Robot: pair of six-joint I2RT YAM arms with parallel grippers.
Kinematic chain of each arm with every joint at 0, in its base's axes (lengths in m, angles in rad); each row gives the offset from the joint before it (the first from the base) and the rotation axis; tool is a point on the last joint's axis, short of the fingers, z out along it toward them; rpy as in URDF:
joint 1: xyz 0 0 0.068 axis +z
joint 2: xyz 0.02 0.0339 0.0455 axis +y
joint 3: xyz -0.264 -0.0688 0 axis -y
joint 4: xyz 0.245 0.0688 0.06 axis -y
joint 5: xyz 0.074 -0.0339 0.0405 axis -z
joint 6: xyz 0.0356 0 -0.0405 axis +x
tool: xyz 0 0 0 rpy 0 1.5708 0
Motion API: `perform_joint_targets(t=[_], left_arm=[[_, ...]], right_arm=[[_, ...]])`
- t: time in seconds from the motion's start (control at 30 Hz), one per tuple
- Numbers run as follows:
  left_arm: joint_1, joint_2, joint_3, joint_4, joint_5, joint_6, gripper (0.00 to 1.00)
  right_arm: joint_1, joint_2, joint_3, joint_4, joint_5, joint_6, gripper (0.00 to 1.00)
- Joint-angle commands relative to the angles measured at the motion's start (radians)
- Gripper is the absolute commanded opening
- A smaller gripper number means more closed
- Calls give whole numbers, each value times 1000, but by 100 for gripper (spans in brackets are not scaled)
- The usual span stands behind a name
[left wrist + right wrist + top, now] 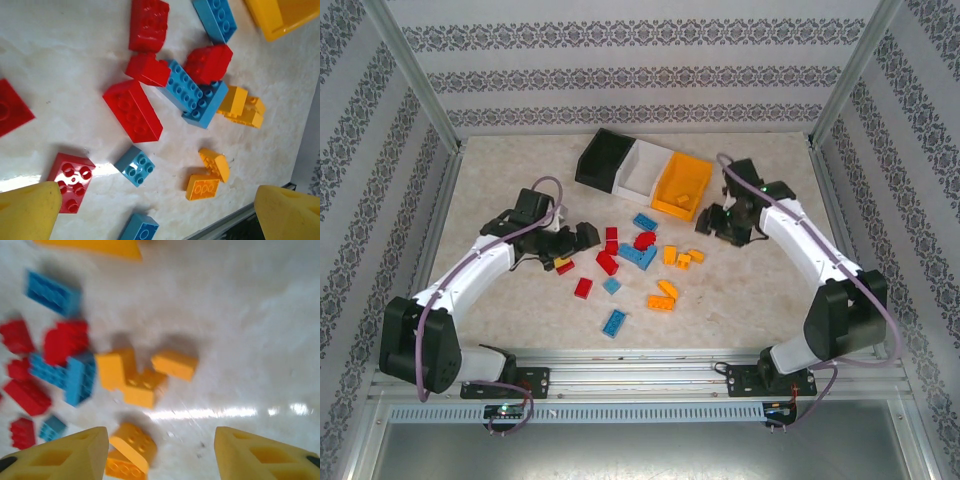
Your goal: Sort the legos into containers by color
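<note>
Red, blue and orange legos lie scattered mid-table around a blue pair (638,255). Behind them stand the black container (603,160), the white container (645,170) and the orange container (682,185), which holds an orange brick. My left gripper (583,236) hovers open at the pile's left edge; in its wrist view the gripper (159,210) spans bare table near a small blue brick (135,165) and a long red brick (132,110). My right gripper (713,222) is open to the right of the orange bricks. In its blurred wrist view the gripper (160,452) grips nothing, and an orange brick (131,450) lies beside its left finger.
Patterned walls and metal posts close in the table on three sides. A metal rail (640,375) runs along the near edge by the arm bases. The orange container's corner (285,17) sits just past the pile. Open table lies to the right of the orange cluster (132,375).
</note>
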Motion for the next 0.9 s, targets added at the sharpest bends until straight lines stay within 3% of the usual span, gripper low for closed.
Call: perform_joint_targets(t=[0.0,0.2,0.37,0.53,0.87], left_arm=[[-34,3,-38,57,-16,-59,99],[-46,-33,-117,161,-10,-154,100],[-46,-52,-112,119,-24,-134,100],[-45,-73,-106,86,-37,-118,100],[-41,-80,-75,23,-53,-82,100]], right_arm=[[34,-5,-64,34,0,13,58],[46,68,-93,86,20,11,59],[59,171,-23,87,48,25,59],[79,262,39,61,97,73,68],[93,351,47,115,108,131,67]])
